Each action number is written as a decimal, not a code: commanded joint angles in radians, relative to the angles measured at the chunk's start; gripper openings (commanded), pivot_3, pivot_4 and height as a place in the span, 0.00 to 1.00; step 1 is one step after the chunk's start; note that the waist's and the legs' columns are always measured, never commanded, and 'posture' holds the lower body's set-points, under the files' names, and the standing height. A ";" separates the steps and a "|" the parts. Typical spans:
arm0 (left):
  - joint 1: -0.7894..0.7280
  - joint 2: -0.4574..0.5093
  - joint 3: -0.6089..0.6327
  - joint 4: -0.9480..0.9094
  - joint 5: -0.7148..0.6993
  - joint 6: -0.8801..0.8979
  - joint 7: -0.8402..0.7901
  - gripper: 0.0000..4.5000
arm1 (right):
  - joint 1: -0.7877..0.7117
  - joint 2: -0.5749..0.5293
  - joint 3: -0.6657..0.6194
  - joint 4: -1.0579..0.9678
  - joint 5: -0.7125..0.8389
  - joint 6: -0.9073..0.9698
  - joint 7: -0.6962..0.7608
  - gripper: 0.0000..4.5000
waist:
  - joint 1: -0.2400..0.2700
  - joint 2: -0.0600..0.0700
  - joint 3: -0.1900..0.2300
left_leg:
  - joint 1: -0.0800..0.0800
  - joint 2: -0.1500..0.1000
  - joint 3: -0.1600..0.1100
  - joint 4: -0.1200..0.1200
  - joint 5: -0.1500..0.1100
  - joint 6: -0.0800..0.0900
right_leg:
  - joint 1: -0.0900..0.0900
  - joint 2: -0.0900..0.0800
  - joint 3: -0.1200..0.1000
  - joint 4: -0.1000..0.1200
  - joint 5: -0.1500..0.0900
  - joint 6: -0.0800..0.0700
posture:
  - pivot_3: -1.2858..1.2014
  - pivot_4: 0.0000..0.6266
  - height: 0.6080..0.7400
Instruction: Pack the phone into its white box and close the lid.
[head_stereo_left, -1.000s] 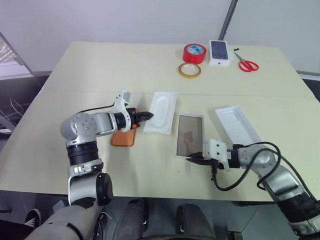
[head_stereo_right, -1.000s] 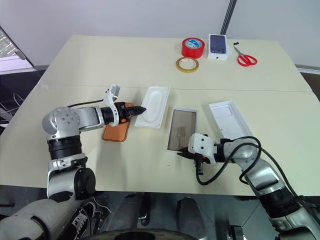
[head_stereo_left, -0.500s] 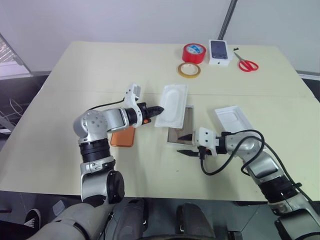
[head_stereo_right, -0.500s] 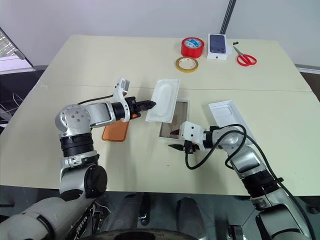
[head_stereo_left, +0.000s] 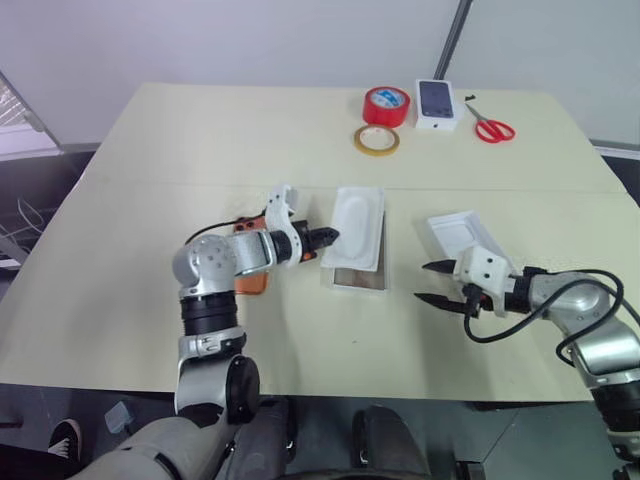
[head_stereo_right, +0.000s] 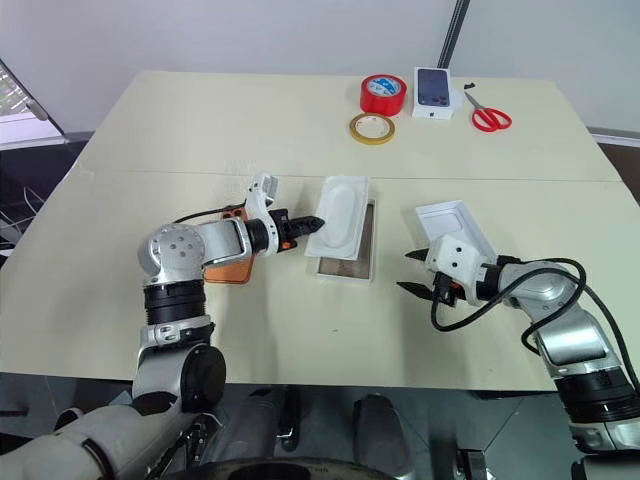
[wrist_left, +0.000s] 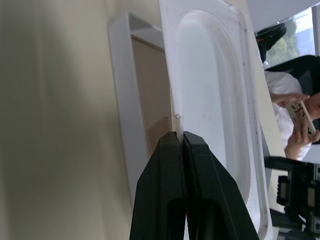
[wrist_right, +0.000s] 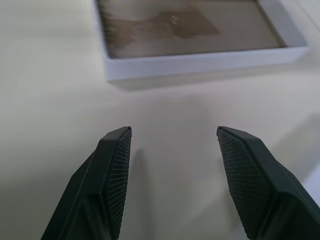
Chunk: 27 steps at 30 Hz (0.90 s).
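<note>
Two arms share the table (head_stereo_left: 130, 300): the phone (head_stereo_right: 228, 272) lies beside the left gripper (head_stereo_left: 330, 238), whose fingers pinch the thin white insert (head_stereo_left: 358, 226) over the white box (head_stereo_left: 355, 277) and should lower it in, while the right gripper (head_stereo_left: 437, 283) waits, fingers spread, near the lid (head_stereo_left: 462, 234).

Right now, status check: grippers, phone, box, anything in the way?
Left gripper shut on thin white insert, held over white box. Right gripper open, empty, beside the box. Phone on table, unpacked. Lid off.
</note>
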 joint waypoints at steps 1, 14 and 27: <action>0.007 -0.013 -0.007 -0.027 -0.014 0.000 0.012 0.14 | -0.027 0.017 -0.019 -0.001 -0.001 -0.024 -0.027 0.64 | 0.000 0.000 0.000 | 0.000 0.000 0.000 0.000 0.000 0.000 | 0.000 0.000 0.000 0.000 0.000 0.000 | 0.52 0.24 0.91; 0.002 0.018 -0.017 -0.141 -0.074 0.037 -0.019 0.87 | -0.187 0.179 -0.005 0.023 0.053 0.028 -0.127 0.45 | 0.000 0.000 0.000 | 0.000 0.000 0.000 0.000 0.001 -0.001 | 0.000 0.002 0.000 0.000 0.000 0.000 | 0.52 0.24 0.91; 0.156 0.389 -0.187 -0.194 0.083 -0.429 -0.266 0.87 | -0.332 0.368 0.236 0.180 -0.178 0.060 -0.261 0.01 | -0.002 0.001 -0.001 | 0.000 0.001 0.000 -0.001 0.001 -0.002 | -0.002 0.003 0.001 0.001 0.000 0.000 | 0.52 0.24 0.91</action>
